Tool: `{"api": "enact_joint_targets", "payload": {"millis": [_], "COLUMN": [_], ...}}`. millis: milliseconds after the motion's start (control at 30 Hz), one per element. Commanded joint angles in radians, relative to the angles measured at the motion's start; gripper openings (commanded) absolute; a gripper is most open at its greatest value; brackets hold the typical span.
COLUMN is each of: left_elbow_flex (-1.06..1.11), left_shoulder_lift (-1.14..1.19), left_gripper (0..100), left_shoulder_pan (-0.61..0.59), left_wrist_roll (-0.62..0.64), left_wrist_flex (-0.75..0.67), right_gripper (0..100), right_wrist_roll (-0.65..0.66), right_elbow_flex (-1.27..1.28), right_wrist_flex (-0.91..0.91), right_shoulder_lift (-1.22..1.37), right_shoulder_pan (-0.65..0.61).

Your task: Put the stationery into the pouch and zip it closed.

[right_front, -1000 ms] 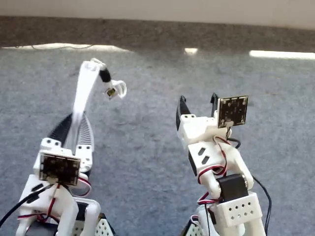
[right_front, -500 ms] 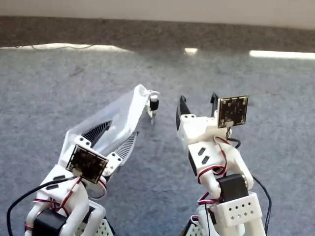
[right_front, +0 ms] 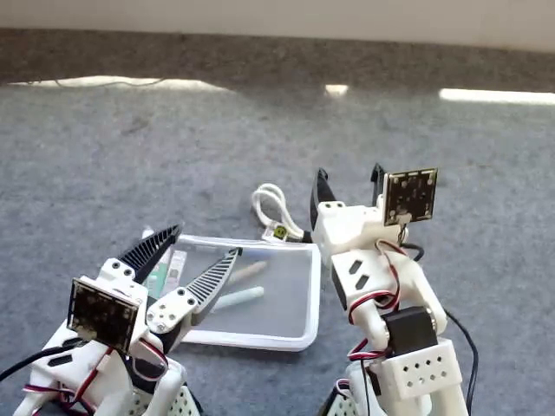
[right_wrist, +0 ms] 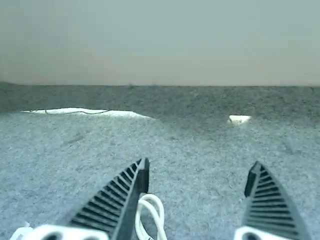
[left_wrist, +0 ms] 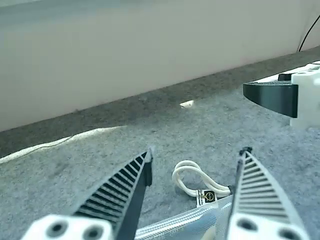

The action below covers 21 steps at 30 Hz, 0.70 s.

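Observation:
The clear pouch (right_front: pixel 286 303) with a white rim lies flat on the grey carpet between the two arms. Several pens (right_front: pixel 238 298) show through it. Its white loop strap (right_front: pixel 272 204) and small tag (right_front: pixel 280 231) trail off its far corner. My left gripper (right_front: pixel 206 242) hangs open well above the pouch's left part, holding nothing. In the left wrist view the left gripper (left_wrist: pixel 196 152) frames the strap (left_wrist: pixel 192 179) and the pouch's edge (left_wrist: pixel 185 223). My right gripper (right_front: pixel 349 173) stands open beside the pouch's far right corner. The strap (right_wrist: pixel 152 214) lies by the right gripper (right_wrist: pixel 200 165).
Grey carpet (right_front: pixel 130 173) spreads on all sides, bounded by a pale wall (right_front: pixel 277 16) at the back. The right arm's black finger (left_wrist: pixel 272 95) juts in close by in the left wrist view. Bright light patches (right_front: pixel 494 95) lie on the far carpet.
The left gripper held the pouch up in the air, swung it right and down, then let go. The pouch now lies flat and the left gripper is open. The right arm stayed still.

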Motion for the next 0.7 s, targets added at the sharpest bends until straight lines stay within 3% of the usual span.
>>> {"api": "enact_joint_targets", "payload": {"millis": [0,133,333,667], "left_elbow_flex": [-0.042,0.025,0.151,0.259], "left_shoulder_lift": [-0.001,-0.002,-0.002,-0.002], "left_gripper": [22,12,3,1], "left_shoulder_pan": [-0.022,-0.114,-0.236,-0.372], "left_wrist_roll": [0.011,0.008,0.006,0.009], "left_wrist_flex": [-0.005,-0.052,-0.204,-0.356], "right_gripper": [28.9,26.0,6.1,5.1], "right_wrist_roll": [-0.008,-0.008,0.000,0.121], "right_elbow_flex": [-0.008,-0.008,-0.004,-0.008], "right_wrist_flex": [-0.021,-0.021,-0.021,-0.019], "right_shoulder_lift": [-0.013,-0.013,-0.015,-0.016], "right_shoulder_pan": [-0.002,-0.002,-0.001,0.038]}}
